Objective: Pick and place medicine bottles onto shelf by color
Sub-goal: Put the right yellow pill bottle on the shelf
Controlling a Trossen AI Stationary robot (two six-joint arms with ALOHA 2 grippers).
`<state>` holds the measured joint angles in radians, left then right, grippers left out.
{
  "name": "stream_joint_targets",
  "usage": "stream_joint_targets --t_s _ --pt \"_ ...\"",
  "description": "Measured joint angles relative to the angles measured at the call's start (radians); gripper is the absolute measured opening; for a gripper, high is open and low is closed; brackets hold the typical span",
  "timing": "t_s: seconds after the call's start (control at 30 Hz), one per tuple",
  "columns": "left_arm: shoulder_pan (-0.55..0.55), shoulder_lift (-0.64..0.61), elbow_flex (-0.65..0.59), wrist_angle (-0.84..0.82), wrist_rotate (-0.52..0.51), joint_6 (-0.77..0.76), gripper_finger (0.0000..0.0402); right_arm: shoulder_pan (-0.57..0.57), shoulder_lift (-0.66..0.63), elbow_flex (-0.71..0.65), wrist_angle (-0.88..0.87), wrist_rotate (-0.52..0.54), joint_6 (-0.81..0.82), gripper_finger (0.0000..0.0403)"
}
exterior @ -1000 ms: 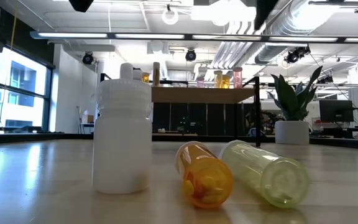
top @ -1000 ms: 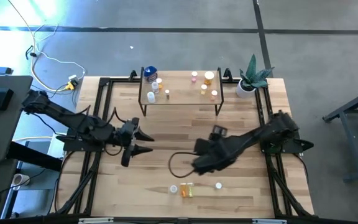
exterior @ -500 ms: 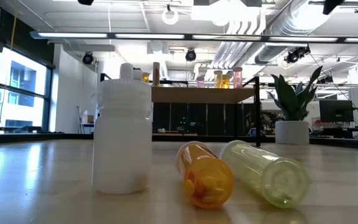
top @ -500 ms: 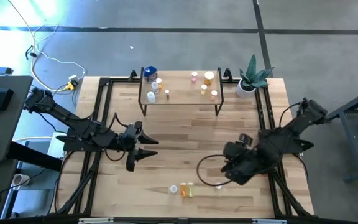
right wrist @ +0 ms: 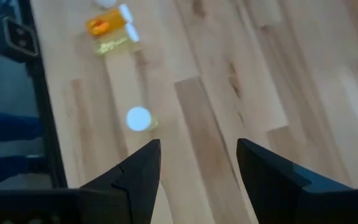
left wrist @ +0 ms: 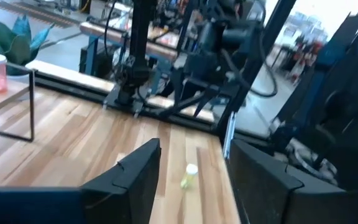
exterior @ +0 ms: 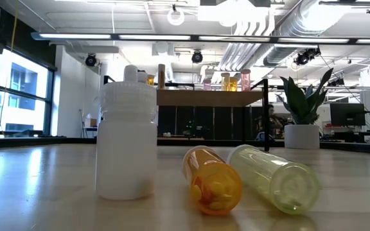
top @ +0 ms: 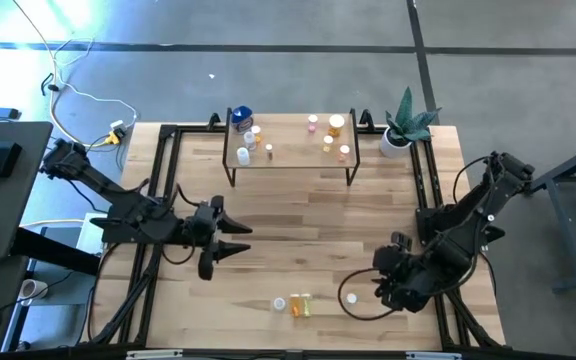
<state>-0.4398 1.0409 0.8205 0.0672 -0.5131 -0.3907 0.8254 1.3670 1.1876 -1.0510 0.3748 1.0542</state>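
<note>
Pale wood counter (top: 298, 230) lies bare and roomy between the shelf (top: 290, 150) and the near edge. Along that edge lie a white bottle (top: 280, 304), an orange bottle (top: 298, 301) and a yellow bottle (top: 303, 311), with a white-capped bottle (top: 351, 298) just beside the right tool (top: 380, 290), fingers apart and empty. Left tool (top: 236, 240) hovers mid-counter, likewise apart. Bottles on the shelf are too small to sort.

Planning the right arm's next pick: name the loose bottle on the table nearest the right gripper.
The white-capped bottle standing alone, just beside the right gripper; the white, orange and yellow-green bottles cluster farther left.
</note>
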Motion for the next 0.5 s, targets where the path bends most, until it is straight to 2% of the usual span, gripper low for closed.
stream_joint_targets --t_s 0.1,0.27,0.5 --pt "-0.01 0.0 0.025 -0.07 0.0 -0.021 0.0172 0.014 0.0 0.0 0.043 0.008 -0.044 0.0202" --pt "-0.03 0.0 0.028 -0.079 0.001 -0.052 0.0161 0.031 0.01 0.0 0.137 0.022 -0.144 0.0202" --pt "-0.042 0.0 0.028 -0.106 0.007 -0.052 0.0159 0.055 0.097 0.0 0.253 0.041 -0.267 0.0202"
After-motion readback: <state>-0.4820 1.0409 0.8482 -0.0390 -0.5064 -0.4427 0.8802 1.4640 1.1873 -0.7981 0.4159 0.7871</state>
